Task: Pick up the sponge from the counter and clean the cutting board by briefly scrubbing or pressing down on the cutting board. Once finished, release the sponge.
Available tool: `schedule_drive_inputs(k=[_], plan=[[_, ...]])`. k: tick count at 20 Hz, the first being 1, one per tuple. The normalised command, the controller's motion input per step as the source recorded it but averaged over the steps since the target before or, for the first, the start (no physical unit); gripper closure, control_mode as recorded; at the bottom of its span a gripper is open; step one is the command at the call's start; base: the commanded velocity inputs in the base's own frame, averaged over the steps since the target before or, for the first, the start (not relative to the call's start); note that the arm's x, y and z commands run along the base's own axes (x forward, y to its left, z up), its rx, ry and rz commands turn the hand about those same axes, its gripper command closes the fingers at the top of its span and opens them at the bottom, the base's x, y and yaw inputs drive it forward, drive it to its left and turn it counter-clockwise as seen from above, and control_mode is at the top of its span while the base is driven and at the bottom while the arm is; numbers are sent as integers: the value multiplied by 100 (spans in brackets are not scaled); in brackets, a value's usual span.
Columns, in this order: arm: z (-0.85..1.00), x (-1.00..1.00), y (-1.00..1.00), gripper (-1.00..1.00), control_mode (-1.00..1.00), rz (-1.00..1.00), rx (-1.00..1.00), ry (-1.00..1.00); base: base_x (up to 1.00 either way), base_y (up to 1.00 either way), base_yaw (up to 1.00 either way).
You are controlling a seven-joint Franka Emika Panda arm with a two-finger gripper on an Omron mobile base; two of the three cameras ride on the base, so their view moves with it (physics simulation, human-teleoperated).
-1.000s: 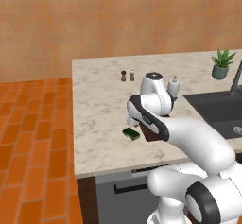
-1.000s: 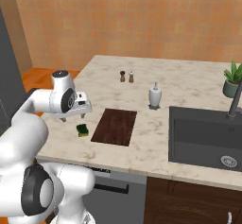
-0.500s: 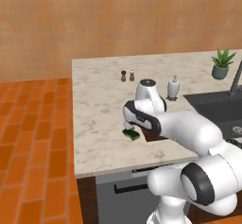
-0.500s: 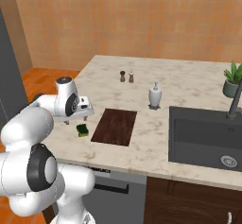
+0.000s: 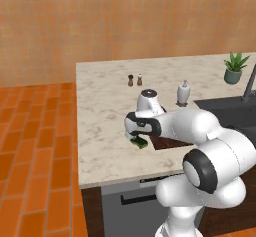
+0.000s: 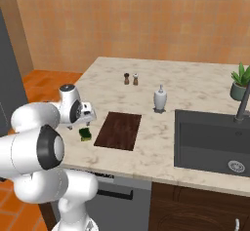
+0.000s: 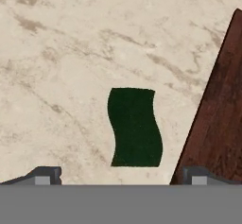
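Note:
The sponge [image 7: 134, 127] is a small dark green block lying flat on the beige marble counter [image 7: 71, 53]. It rests just left of the dark brown cutting board [image 7: 220, 119] and does not touch it. My gripper [image 7: 122, 176] hangs open directly over the sponge, with one fingertip on each side and nothing between them. From the right base view the sponge [image 6: 86, 134] sits below my gripper [image 6: 87, 121], beside the cutting board [image 6: 118, 130]. In the left base view my gripper [image 5: 134, 134] hovers over the sponge [image 5: 140, 143], and the arm hides most of the cutting board [image 5: 160, 142].
Two small shakers [image 6: 131, 78] stand at the back of the counter. A white soap dispenser [image 6: 159, 98] stands behind the board. To the right is a dark sink [image 6: 215, 140] with its faucet [image 6: 242, 103] and a potted plant [image 6: 240, 81]. The counter edge is close in front.
The arm has bent lower and brought the hand down closer over the sponge. The jaws stay wide apart. Sponge and board have not moved.

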Motion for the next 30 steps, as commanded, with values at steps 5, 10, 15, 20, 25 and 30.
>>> schedule_drive_inputs(k=[5, 10, 15, 20, 25, 30], plan=[[-22, 14, 0, -100, -100, 0, 0, 0, 0, 0, 0], [-35, 9, 0, -100, -100, 0, 0, 0, 0, 0, 0], [-24, 9, 0, -100, -100, 0, 0, 0, 0, 0, 0], [-20, 8, 0, -100, -100, 0, 0, 0, 0, 0, 0], [-6, 14, 0, -100, -100, 0, 0, 0, 0, 0, 0], [-25, 15, 0, -100, -100, 0, 0, 0, 0, 0, 0]])
